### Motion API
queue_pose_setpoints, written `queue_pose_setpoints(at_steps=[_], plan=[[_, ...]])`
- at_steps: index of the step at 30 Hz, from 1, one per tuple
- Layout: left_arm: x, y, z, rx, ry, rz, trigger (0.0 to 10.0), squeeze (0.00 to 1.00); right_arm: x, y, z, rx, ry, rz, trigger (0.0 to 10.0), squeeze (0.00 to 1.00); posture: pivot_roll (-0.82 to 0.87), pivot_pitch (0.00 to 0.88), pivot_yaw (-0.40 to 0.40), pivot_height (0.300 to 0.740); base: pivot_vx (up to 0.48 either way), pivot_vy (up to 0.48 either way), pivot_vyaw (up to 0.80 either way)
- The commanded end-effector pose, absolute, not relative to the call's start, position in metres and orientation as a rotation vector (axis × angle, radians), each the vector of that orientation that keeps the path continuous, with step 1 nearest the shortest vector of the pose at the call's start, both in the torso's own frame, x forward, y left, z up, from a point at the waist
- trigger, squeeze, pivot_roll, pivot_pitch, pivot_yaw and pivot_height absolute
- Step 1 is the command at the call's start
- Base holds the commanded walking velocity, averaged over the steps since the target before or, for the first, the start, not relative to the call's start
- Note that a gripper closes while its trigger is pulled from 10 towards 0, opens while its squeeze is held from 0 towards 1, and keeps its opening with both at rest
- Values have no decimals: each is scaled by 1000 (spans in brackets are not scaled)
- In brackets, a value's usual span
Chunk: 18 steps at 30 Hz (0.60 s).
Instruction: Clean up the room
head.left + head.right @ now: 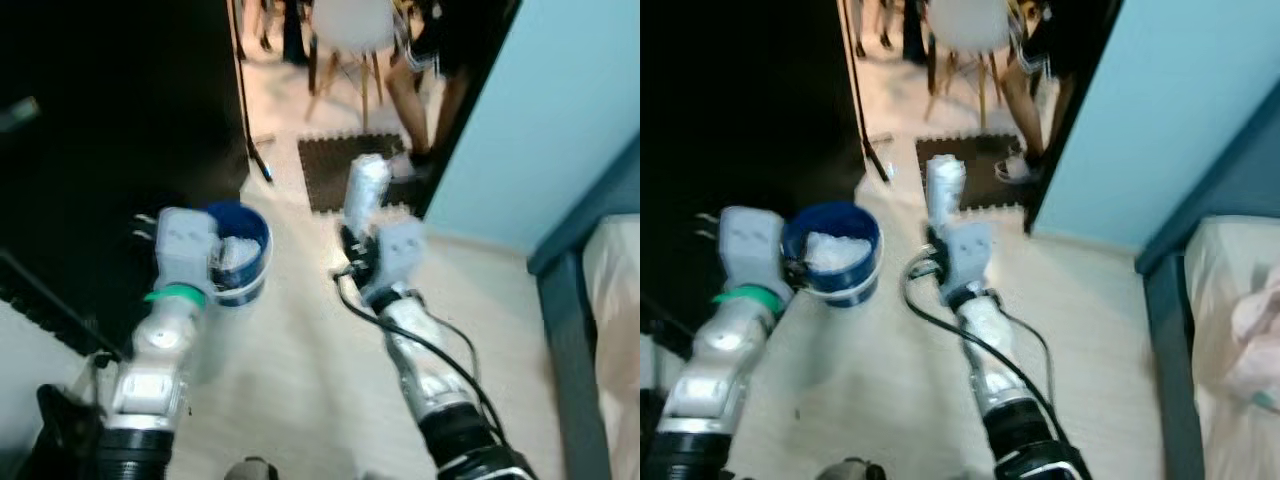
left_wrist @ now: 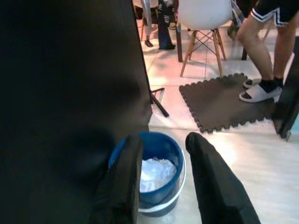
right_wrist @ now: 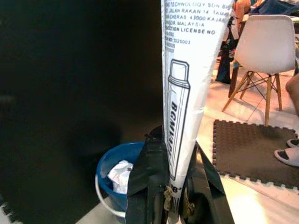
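silver arms, black cables, black-fingered left gripper (image 2: 161, 179), green-banded wrist

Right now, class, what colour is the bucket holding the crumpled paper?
The bucket is blue with a white band near its base, clearest in the left wrist view.

We see 2 arms stretched forward. Left gripper (image 2: 163, 182) fingers parted, holding nothing. Right gripper (image 3: 175, 184) raised, fingers clamped on a white tube (image 3: 187, 88), upright.

The person (image 1: 425, 70) at the top is cut off above the legs. The white packet (image 3: 187, 84) runs off the upper edge. Both eye views are blurred; the black panel (image 1: 110, 120) at left shows no detail.
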<state>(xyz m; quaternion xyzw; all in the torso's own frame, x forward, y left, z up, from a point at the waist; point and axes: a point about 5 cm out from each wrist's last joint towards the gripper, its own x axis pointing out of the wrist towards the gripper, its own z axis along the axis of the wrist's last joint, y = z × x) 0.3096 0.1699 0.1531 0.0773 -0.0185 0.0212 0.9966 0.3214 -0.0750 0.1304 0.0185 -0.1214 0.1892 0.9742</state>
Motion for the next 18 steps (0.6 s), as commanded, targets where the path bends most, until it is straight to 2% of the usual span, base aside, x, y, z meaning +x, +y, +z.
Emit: queue_pose_setpoints(at_steps=[1,14,18], plan=[[310,163,149,160,-20,17,10000,0,321,-83,126,36,-233,351,10000,0,48,0,45,712,472,0,0],[310,164,148,165,-17,20,10000,0,322,-81,125,21,-232,366,10000,0,59,0,37,712,474,0,0],[308,164,148,165,-15,24,10000,0,322,-78,125,19,-229,388,10000,0,64,0,36,712,472,0,686]])
